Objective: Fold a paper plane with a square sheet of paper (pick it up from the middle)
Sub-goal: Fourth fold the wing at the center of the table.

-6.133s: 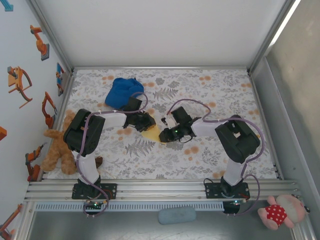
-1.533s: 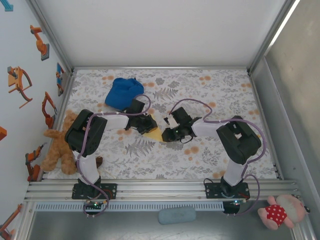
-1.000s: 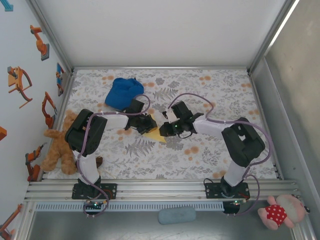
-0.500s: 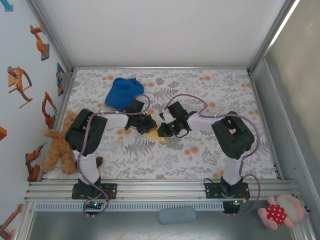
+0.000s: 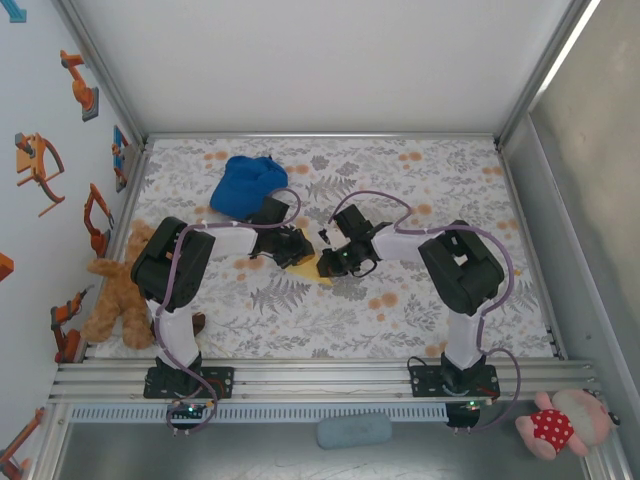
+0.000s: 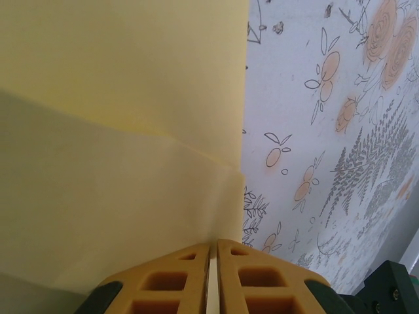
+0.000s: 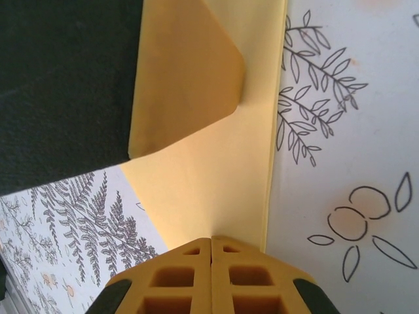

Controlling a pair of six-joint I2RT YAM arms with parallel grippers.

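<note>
The sheet of paper [image 5: 308,268] lies at the middle of the surface [image 5: 420,180], between the left gripper [image 5: 297,254] on its left and the right gripper [image 5: 323,264] on its right, both touching it. The cap [image 5: 245,184] sits behind and left of them, and the teddy bear [image 5: 115,290] at the surface's left edge
</note>
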